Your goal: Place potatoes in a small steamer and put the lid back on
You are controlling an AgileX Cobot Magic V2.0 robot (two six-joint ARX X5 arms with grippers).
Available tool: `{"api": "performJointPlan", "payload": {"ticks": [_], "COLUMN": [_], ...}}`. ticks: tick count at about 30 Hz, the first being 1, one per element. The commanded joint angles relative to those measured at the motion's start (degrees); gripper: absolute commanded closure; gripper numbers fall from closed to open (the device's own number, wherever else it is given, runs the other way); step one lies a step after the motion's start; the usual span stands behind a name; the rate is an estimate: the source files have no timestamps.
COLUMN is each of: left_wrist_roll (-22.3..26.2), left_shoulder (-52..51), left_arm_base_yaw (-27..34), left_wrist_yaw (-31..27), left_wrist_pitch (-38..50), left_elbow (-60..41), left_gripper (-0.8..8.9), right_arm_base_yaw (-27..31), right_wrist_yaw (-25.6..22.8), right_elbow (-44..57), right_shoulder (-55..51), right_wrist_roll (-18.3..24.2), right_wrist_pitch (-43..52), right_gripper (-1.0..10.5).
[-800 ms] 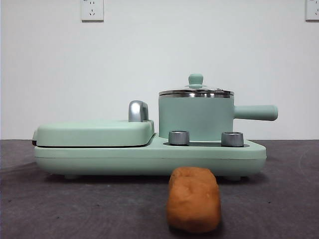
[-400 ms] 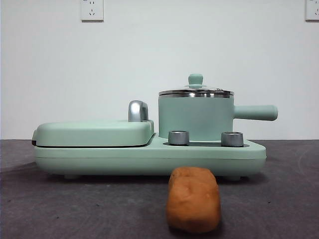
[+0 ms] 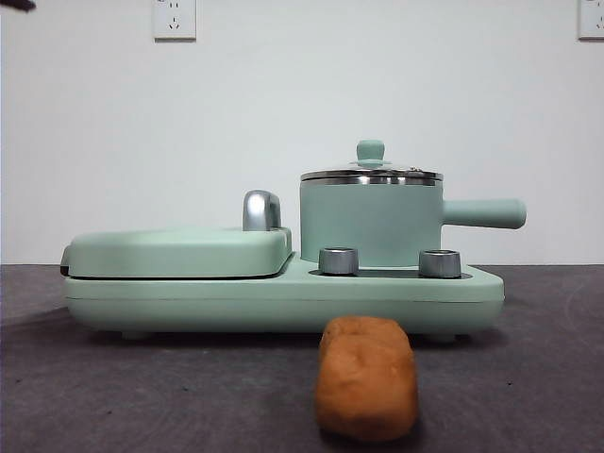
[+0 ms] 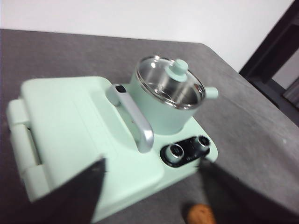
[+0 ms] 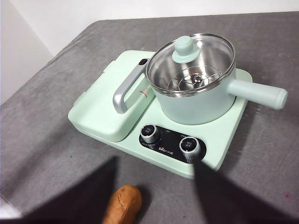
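Small steamer (image 3: pixel 370 225) sits upright at the right half of the mint-green cooker base (image 3: pixel 283 293), straight side handle (image 3: pixel 486 213) pointing toward 3 o'clock in the front view. Lid (image 3: pixel 371 173) is seated flat on the steamer's steel rim, its green knob (image 3: pixel 370 150) on top; through the glass the right wrist view shows a steel rack inside the pot (image 5: pixel 194 80). Two steel dials (image 3: pixel 339 261) stand on the base just in front of the pot. Griddle cover (image 3: pixel 179 251) lies closed on the left half, its silver handle (image 3: pixel 261 209) upright beside the steamer. Potato (image 3: pixel 366 377) lies on the grey desk (image 3: pixel 113 387) in front of the base, at about 6 o'clock from the dials, apart from the cooker — nothing touching it. Left gripper (image 4: pixel 149 186) hangs above the griddle side, jaws spread wide, holding nothing. Right gripper (image 5: pixel 154 191) hangs above the desk edge near the potato, jaws likewise released and empty. One arm shows only as a black tip (image 3: pixel 17 5) at 11 o'clock in the front view.
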State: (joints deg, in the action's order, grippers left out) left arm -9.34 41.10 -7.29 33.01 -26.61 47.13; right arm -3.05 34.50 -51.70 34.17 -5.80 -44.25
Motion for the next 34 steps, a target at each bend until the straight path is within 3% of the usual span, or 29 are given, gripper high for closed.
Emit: {"api": "performJointPlan", "payload": {"ticks": [1, 12, 17, 25, 34], "left_wrist_roll": [-0.8, -0.3, 3.1, 10.6, 13.8], "left_shoulder": [2.4, 21.0, 33.3, 53.3, 68.7], "left_arm_base_yaw": [-1.2, -10.3, -14.7, -21.5, -26.4], "left_wrist_yaw": [0.4, 0.4, -0.3, -9.2, -16.6], "left_wrist_pitch": [0.5, 0.4, -2.3, -9.9, -10.2], "left_elbow": [2.5, 14.4, 25.3, 47.8, 64.2], "left_gripper": [3.99, 3.98, 3.98, 3.98, 3.99], "right_arm_base_yaw": [-0.2, -0.2, -0.2, -0.2, -0.2], "right_wrist_yaw": [0.0, 0.0, 0.0, 0.0, 0.0], "right_elbow": [-0.9, -0.9, -0.9, -0.9, -0.9], "right_shoulder": [0.2, 0.2, 0.2, 0.2, 0.2], "right_wrist_roll": [0.0, 0.0, 0.0, 0.0, 0.0], "right_wrist_pitch": [0.5, 0.5, 0.5, 0.5, 0.5], "right_gripper": [5.0, 4.8, 4.8, 4.8, 4.8]}}
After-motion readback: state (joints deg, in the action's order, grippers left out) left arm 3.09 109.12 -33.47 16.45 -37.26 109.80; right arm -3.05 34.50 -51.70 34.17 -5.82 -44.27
